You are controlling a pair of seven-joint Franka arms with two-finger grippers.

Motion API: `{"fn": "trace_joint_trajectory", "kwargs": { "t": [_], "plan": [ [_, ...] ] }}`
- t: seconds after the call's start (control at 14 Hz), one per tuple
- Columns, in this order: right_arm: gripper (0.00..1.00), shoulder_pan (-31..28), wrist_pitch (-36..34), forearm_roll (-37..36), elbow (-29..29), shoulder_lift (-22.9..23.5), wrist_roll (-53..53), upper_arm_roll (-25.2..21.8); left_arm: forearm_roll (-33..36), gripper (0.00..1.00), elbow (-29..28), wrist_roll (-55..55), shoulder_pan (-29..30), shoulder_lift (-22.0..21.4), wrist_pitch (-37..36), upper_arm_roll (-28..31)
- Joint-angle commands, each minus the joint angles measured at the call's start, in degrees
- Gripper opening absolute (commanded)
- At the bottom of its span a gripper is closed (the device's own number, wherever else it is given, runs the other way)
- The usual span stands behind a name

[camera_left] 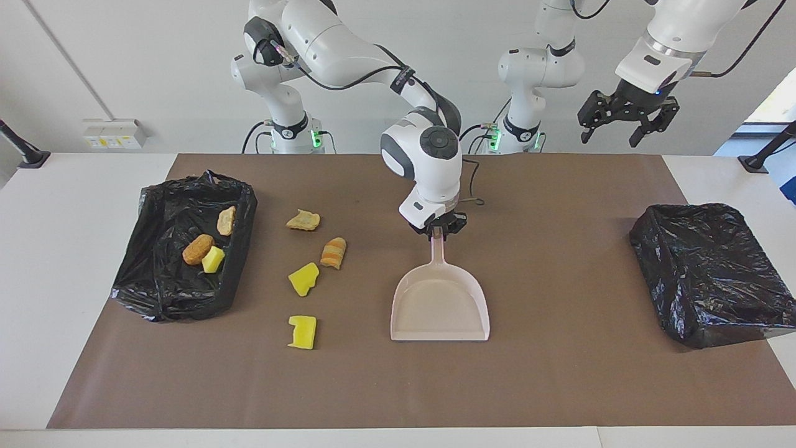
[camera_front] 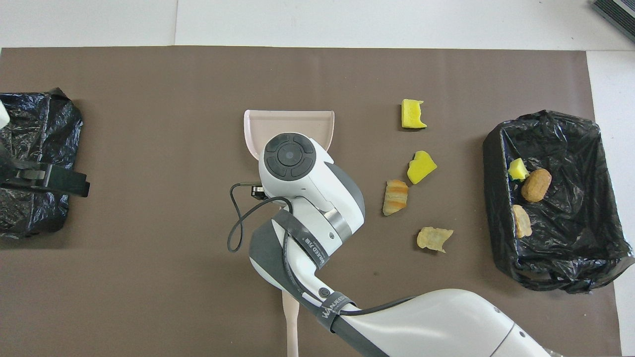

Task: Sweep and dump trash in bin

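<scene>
Beige plastic: a dustpan (camera_left: 440, 305) is lying flat on the brown mat (camera_left: 547, 373), and its handle is at the opening jaws of the right gripper (camera_left: 439, 229), close to the pan, mouth pointing away from the robots. The right arm is reaching in from its base and bending steeply down over the pan. The left gripper (camera_left: 627, 121) is being held high in the air with its jaws spread, over the table edge near the closed black bag (camera_left: 709, 274); that arm is waiting.

Seven scraps of trash are being shown. Three are lying in the open lined bin (camera_left: 155, 292) at the right arm's end: a tan piece (camera_left: 226, 219), a brown piece (camera_left: 198, 248) and a yellow chunk (camera_left: 212, 259). Four are lying on the mat between bin and dustpan: a tan scrap (camera_left: 303, 219) nearest the robots, an orange piece (camera_left: 334, 252), a yellow sponge (camera_left: 303, 279) and a second yellow sponge (camera_left: 302, 331) farthest from the robots.

Likely risks are being judged as follows: light scraps may be pushed aside by the pan's lip rather than scooped, and the pan may twist in a grip taken on the handle.
</scene>
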Motion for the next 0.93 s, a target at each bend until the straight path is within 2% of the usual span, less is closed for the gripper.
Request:
{"fn": "trace_joint_trajectory", "kwargs": {
  "t": [0.0,0.29,0.43,0.57,0.72,0.86],
  "plan": [
    [1.0,-0.4,-3.9,0.2,-0.9,-4.3,1.2,0.2,0.5,1.0,-1.4,-0.4,-0.5,-1.5,-1.9,0.3],
    [1.0,-0.1,-12.8,1.1,-2.0,-10.4,1.6,0.6,0.3,1.0,-1.3,-2.1,-0.3,-1.5,-0.2,-0.4],
    [1.0,-0.2,-15.3,3.8,-5.1,-14.1,1.6,2.5,0.2,1.0,-2.0,-2.7,-2.1,-1.4,4.2,-0.7],
    [1.0,1.1,-14.9,6.1,-9.9,-17.3,1.8,4.1,0.2,1.0,-2.7,-2.8,-3.9,-0.1,8.4,-0.7],
    [1.0,1.9,-13.9,11.0,-17.1,-21.7,1.3,4.4,0.1,1.0,-5.3,-3.6,-6.1,0.9,16.6,-0.8],
    [1.0,2.0,-7.1,17.2,-26.9,-26.5,0.5,4.4,-1.1,1.0,-6.1,-5.5,-10.0,4.1,20.4,-0.8]
  ]
}}
